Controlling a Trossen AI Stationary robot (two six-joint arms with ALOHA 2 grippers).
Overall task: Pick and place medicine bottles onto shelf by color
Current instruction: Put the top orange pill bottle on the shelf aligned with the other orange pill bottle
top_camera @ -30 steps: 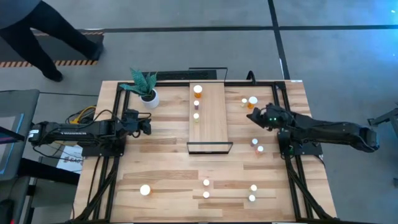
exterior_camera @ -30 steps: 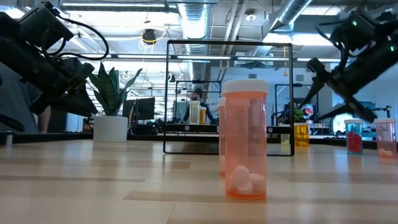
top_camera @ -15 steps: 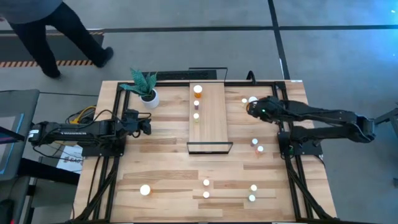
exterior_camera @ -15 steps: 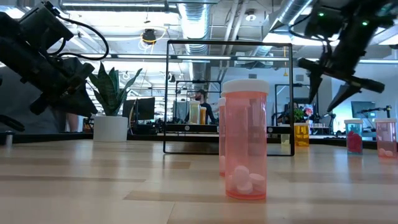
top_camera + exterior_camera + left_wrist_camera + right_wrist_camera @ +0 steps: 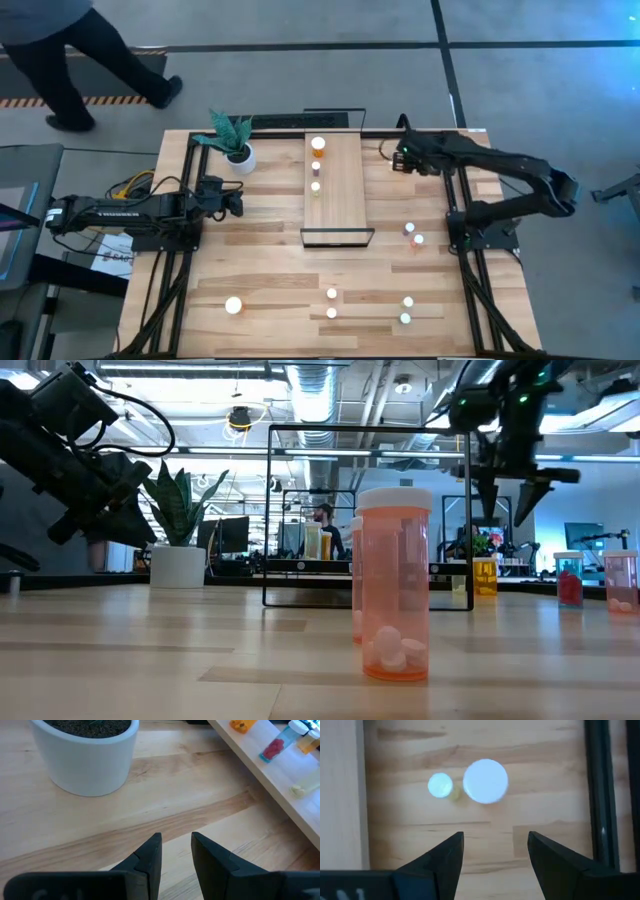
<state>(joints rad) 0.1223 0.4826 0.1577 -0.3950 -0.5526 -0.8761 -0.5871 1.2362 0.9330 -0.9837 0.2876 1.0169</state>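
Plank-topped, the counter (image 5: 270, 270) carries the shelf (image 5: 340, 190) at its middle, the black frame at the shelf's near short end. Three medicine bottles stand along the shelf's left edge: an orange one (image 5: 318, 146) farthest back, then a dark one (image 5: 315, 168), then a pale one (image 5: 315, 186). From the left wrist they show slanted at the top right, some cut off at the picture's edge.

Right of the shelf, toward its far end, the right claw (image 5: 400, 158) hangs with its fingers spread wide, clasping nothing. Its wrist camera looks straight down on two white caps, a large one (image 5: 485, 781) and a small one (image 5: 440, 785), side by side and perhaps touching; the bottle bodies are hidden under the caps.

Left of the shelf, the left claw (image 5: 238, 201) waits near the white plant pot (image 5: 241, 157), its fingers a narrow gap apart and empty.

Other bottles (image 5: 409, 229) are scattered right of the shelf and well in front of it (image 5: 233, 305); one orange bottle (image 5: 395, 585) fills the low view, masking another behind it.
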